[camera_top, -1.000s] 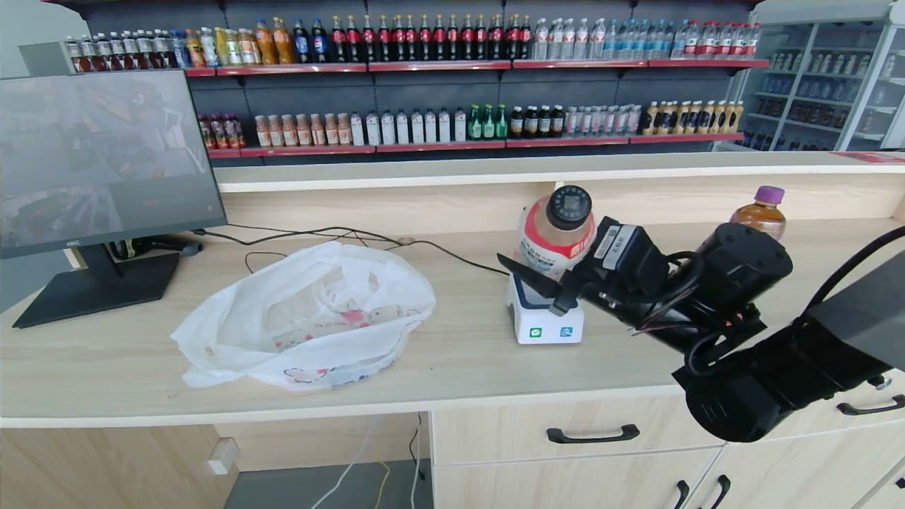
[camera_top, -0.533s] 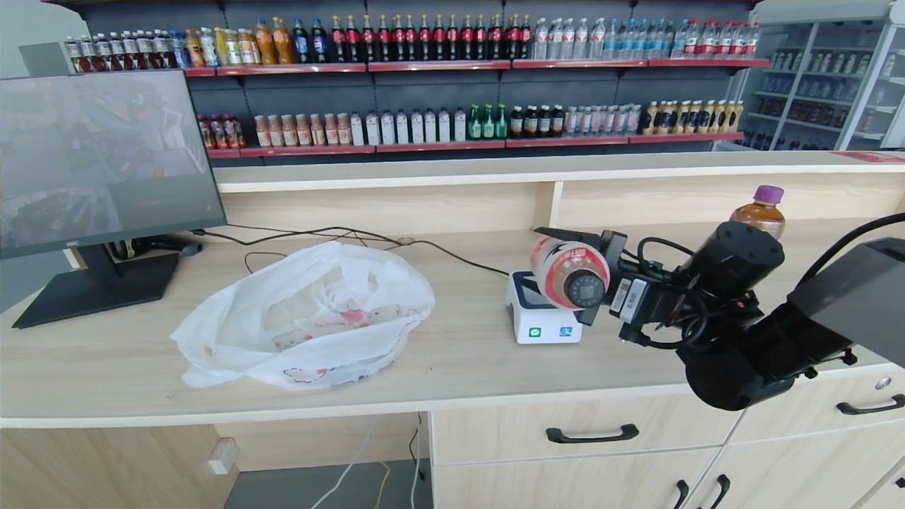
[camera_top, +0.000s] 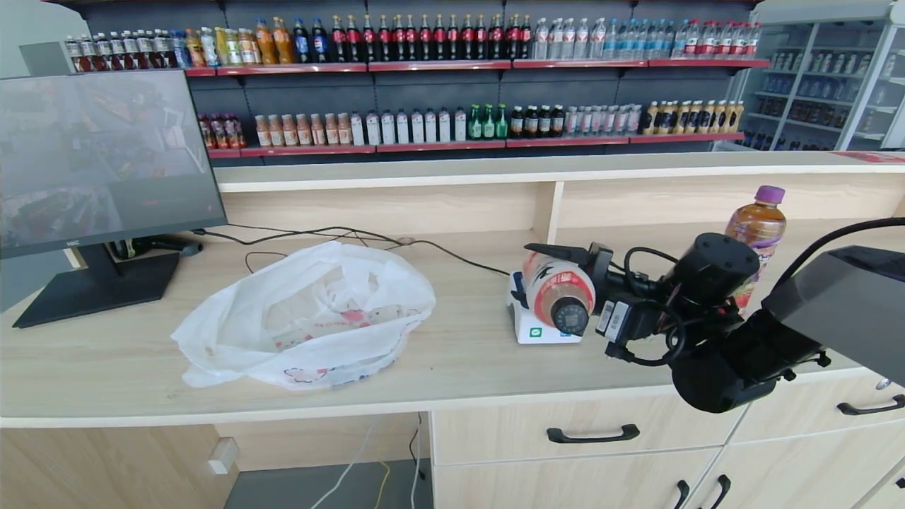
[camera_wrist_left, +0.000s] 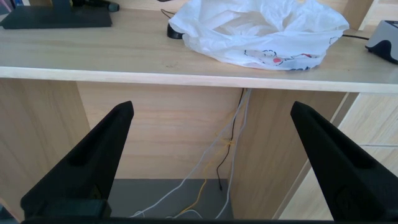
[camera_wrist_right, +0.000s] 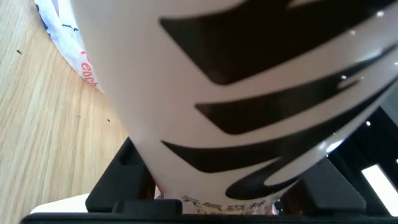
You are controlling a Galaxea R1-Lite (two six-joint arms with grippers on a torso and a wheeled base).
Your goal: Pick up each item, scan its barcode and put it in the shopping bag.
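The right gripper (camera_top: 560, 281) clenches 1 bottle (camera_top: 563, 291), tipped sideways just above the scanner (camera_top: 541, 329), right of the shopping bag (camera_top: 311, 314). The left gripper (camera_wrist_left: 211, 115) hangs released below the counter's (camera_wrist_left: 93, 56) near edge.

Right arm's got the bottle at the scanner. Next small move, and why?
Probably a slight wrist roll to sweep the label past the scanner. The right gripper holds the bottle on its side just above it, cap toward the head camera, and I cannot tell where the barcode faces. The shopping bag, open on the robot's left, comes after.
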